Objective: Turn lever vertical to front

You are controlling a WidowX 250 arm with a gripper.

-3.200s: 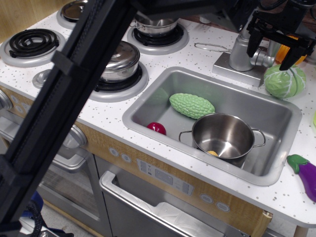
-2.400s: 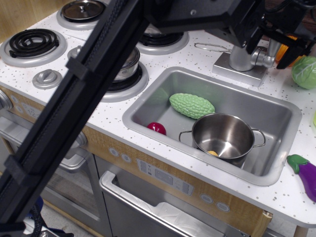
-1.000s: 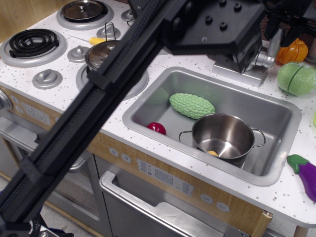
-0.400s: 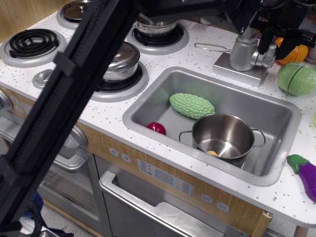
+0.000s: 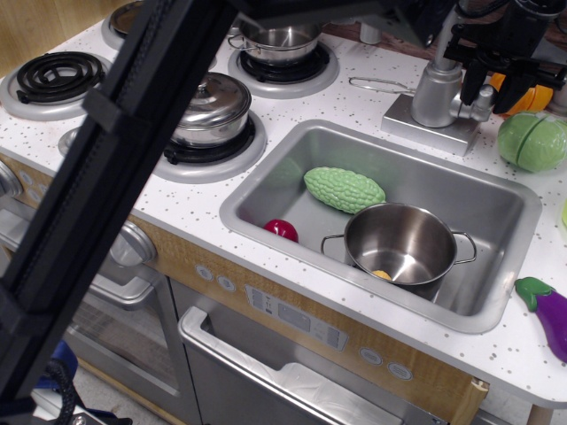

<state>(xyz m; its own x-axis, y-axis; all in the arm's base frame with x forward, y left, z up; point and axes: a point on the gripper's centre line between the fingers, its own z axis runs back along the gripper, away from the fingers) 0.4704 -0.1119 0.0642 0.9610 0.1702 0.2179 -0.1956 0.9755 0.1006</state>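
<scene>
The grey tap post [image 5: 436, 92] stands on its square base [image 5: 416, 124] behind the sink. The lever [image 5: 485, 96] is a short silver bar on a rounded knob at the post's right side; only part of it shows. My gripper [image 5: 490, 88] comes down from the top right. Its black fingers [image 5: 468, 81] stand close on either side of the lever and appear shut on it. The fingers and wrist hide the lever's upper end.
The sink [image 5: 509, 199] holds a green gourd [image 5: 344, 189], a red fruit [image 5: 281, 229] and a steel pot [image 5: 400, 243]. A green cabbage [image 5: 532, 142] and an orange item [image 5: 532, 96] lie right of the tap, with an eggplant [image 5: 549, 312] at the front right. A wire loop [image 5: 381, 85] lies left of the tap. My black arm [image 5: 124, 177] crosses the left side.
My gripper started open beside the tap post and has narrowed around the lever. The arm shifted a little to the right and back to the left. The cabbage shifted slightly to the right.
</scene>
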